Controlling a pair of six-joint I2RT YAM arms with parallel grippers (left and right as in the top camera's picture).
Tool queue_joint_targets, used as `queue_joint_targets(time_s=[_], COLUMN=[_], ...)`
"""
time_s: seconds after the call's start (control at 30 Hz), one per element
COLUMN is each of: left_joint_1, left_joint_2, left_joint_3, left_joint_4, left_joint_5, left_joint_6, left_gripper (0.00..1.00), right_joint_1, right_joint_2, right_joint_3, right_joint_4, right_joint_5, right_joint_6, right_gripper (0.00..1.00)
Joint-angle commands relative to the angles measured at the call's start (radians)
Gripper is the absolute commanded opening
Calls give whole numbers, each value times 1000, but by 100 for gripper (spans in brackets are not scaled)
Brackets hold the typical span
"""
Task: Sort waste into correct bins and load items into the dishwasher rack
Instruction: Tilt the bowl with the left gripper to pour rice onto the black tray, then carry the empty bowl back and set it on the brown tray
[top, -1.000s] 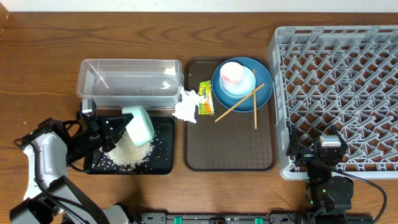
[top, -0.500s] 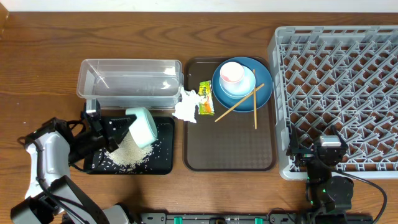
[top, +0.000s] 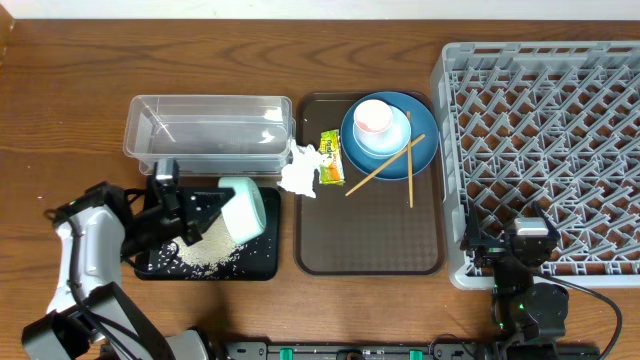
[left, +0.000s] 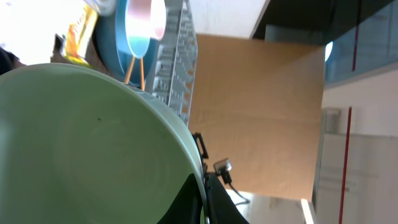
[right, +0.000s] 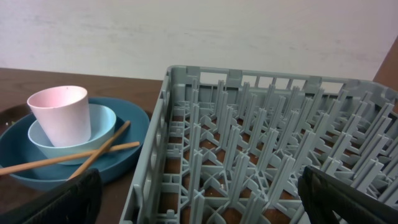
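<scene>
Left claw (top: 198, 209) clenched on tilted mint-green bowl (top: 243, 208) over black tray (top: 264, 264) with rice (top: 205, 250) | right claw (top: 517, 238) released, at rack (top: 560, 120) edge

The mint-green bowl (top: 243, 208) is clamped in the left gripper (top: 215, 205), tipped on its side with its mouth apparently toward the wrist. Below the gripper, white rice (top: 205, 250) is scattered on the black tray (top: 265, 268), and the clear tub (top: 207, 135) sits just beyond. Further to its right lie the crumpled tissue (top: 298, 172), the wrapper (top: 331, 158) and the blue plate (top: 425, 150), which carries the pale-blue bowl (top: 388, 140), pink cup (top: 372, 117) and chopsticks (top: 385, 166). The grey rack (top: 545, 120) lies under the wide-open right gripper (top: 527, 232).
</scene>
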Motion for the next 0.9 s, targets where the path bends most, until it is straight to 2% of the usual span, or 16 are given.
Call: queue_joint_targets(time_s=[0.0,0.17,0.27,0.4,0.57,0.7,0.87], left_joint_1=[-49,-132,-180,-250,-396,-583,-828], left_joint_2=[-24,-51,-68,-110,-188,-241,-246], left_joint_3=[23,71,98,107,107,107,106], left_joint_4=[-2,1,32,167,349,480,560], left_joint_5=[-3,-57,-119,-253,-522,-706,-955], left_joint_6=[28,18,-56,-271,-570,-739,-851], left_gripper=[6,6,6,6,6,6,6], right_joint_1=[10,10,10,10,10,10,10], right_joint_2=[-2,-2,-2,-2,-2,-2,-2], right_joint_3=[-1,-1,-1,-1,-1,-1,-1], right_joint_4=[-4,-5,-4,-4,-4,-4,-4], right_joint_5=[-4,-4,-4,-4,-4,-4,-4], right_joint_6=[16,16,16,16,16,16,16], right_gripper=[99,99,99,99,99,99,99])
